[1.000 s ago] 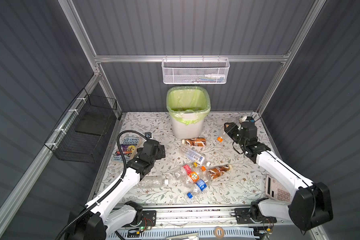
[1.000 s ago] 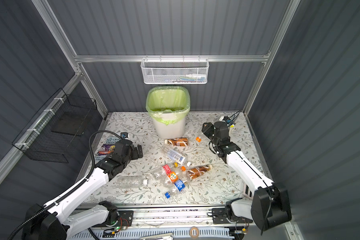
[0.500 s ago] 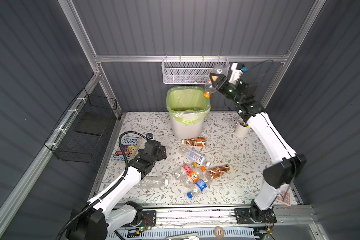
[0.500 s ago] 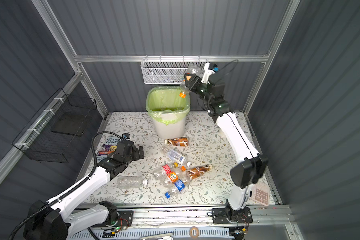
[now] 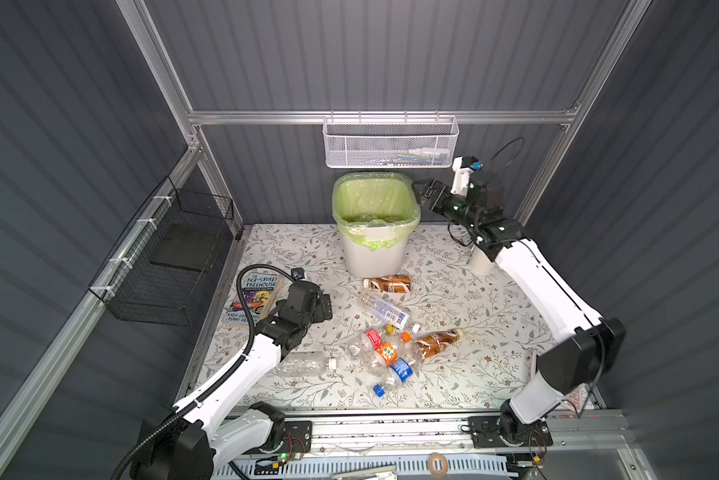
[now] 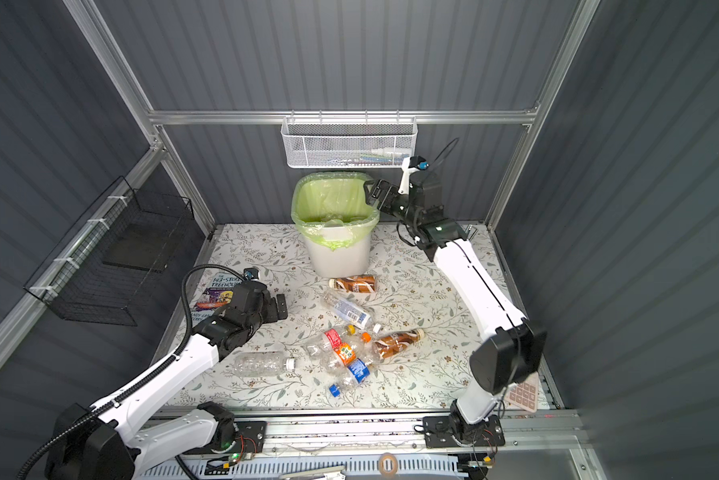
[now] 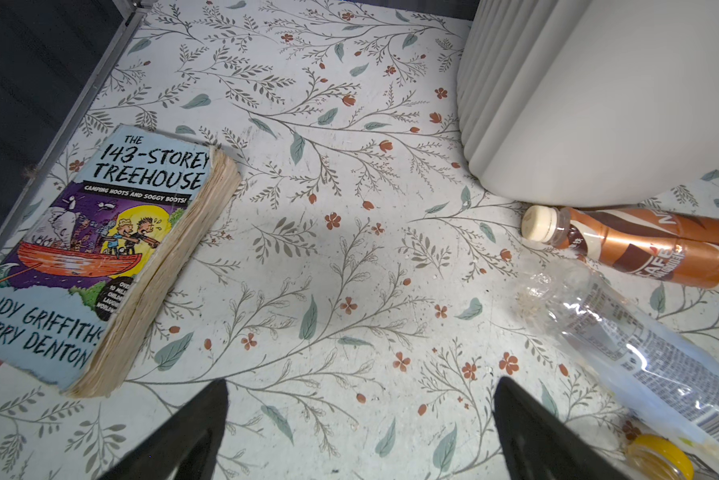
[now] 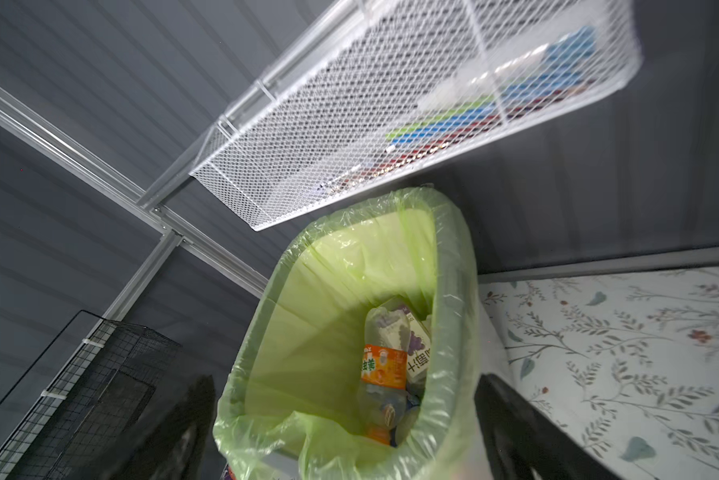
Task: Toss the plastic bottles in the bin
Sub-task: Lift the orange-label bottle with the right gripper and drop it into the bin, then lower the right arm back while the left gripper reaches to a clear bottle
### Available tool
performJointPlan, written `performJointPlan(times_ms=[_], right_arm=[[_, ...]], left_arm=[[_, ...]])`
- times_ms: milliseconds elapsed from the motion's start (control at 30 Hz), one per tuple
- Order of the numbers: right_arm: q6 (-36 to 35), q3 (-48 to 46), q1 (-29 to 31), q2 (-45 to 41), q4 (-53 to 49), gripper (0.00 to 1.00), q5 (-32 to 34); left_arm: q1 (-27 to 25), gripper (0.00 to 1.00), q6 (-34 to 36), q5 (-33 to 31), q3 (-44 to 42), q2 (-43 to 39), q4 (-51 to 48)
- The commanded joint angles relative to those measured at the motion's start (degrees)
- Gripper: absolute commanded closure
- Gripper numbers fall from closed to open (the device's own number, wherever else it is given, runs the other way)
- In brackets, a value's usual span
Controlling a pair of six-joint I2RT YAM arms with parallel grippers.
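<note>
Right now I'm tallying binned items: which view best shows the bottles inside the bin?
The right wrist view: it looks into the bin at an orange-labelled bottle. Both top views show only faint shapes at its bottom; the left wrist view shows just its outer wall.

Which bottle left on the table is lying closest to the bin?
The brown-labelled bottle lying right at the foot of the bin; the other brown one sits in the cluster nearer the front.

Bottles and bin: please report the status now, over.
Left gripper open, empty, low over table. Right gripper open, empty, beside bin rim. Some bottles in bin; about seven others on table. Mesh basket hangs above bin.
</note>
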Motion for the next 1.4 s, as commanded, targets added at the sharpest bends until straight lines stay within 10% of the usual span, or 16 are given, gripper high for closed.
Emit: performJointPlan(times_ms=[0, 667, 933, 1367], right_arm=[[-1.4, -8.8, -1.1, -5.5, 6.6, 0.01, 4.8], [5.1, -56.9, -12.0, -26.4, 15.2, 0.01, 6.6], [2.5, -63.5, -14.8, -30.5, 16.6, 0.01, 8.6], [1.3, -63.8, -16.6, -27.2, 17.0, 0.01, 6.7]], left_arm=[[0.5, 0.00, -2.5, -1.1, 0.8, -0.9, -1.3], [0.3, 0.00, -35.6, -10.4, 6.9, -9.5, -31.7], [0.3, 0.00, -53.8, -6.2, 7.0, -14.4, -45.5], [0.1, 0.03, -65.6, 5.8, -3.0, -15.0, -40.5]])
